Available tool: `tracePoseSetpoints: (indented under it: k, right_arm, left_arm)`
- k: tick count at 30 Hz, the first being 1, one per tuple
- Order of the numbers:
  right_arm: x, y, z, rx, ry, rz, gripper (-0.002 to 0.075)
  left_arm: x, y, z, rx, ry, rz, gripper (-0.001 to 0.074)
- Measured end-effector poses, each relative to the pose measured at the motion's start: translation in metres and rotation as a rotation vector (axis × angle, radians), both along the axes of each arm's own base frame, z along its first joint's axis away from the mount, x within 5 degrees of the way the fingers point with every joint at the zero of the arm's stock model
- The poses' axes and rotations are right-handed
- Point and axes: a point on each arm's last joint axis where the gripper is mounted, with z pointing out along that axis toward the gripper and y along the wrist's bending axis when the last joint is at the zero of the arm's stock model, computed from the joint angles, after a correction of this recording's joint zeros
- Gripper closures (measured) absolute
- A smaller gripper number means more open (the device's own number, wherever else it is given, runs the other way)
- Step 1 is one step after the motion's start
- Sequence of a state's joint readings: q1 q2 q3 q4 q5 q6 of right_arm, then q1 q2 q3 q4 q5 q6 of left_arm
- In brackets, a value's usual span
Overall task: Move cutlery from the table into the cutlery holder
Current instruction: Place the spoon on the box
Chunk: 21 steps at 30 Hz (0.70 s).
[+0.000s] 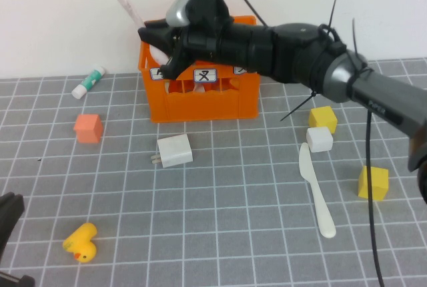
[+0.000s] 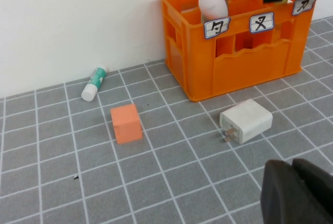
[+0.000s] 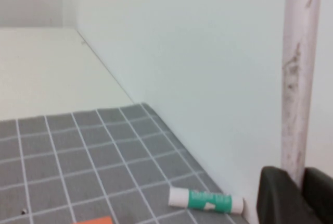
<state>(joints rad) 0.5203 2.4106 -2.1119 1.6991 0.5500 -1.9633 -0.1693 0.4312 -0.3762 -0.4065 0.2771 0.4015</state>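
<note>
1. The right gripper [image 1: 160, 47] hangs over the left end of the cutlery holder [image 1: 200, 97], clenched on the pink spoon [image 1: 127, 3], whose handle leans up and to the left, its bowl down in the left compartment
2. The left gripper [image 1: 8, 217] is held high over the near left edge of the table [image 1: 233, 200]; whether its fingers are parted cannot be told
3. The cream-white knife [image 1: 317, 190] lies flat on the table's right side, near a white block [image 1: 319, 139] and two yellow blocks [image 1: 372, 183]
4. A white charger [image 1: 175, 151] lies in front of the holder, a glue stick [image 1: 89, 82] and orange cube [image 1: 88, 128] to its left, a yellow duck [image 1: 81, 242] nearer
</note>
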Motion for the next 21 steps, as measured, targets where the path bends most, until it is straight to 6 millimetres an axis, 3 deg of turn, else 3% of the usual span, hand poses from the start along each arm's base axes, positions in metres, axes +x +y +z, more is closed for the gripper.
tracePoseSetpoints:
  k: [10, 17, 21]
  right_arm:
    - [0.008, 0.002, -0.020, -0.026, 0.023, -0.044, 0.0652]
    - [0.010, 0.002, -0.022, -0.029, 0.032, -0.066, 0.0358]
    - [0.010, 0.002, -0.022, -0.027, 0.038, -0.069, 0.0289]
  left_arm:
    - [0.000, 0.000, -0.001, 0.004, 0.002, -0.001, 0.0736]
    - [0.000, 0.000, -0.001, 0.006, 0.002, -0.002, 0.0736]
    - [0.000, 0.000, -0.001, 0.006, 0.002, -0.002, 0.0736]
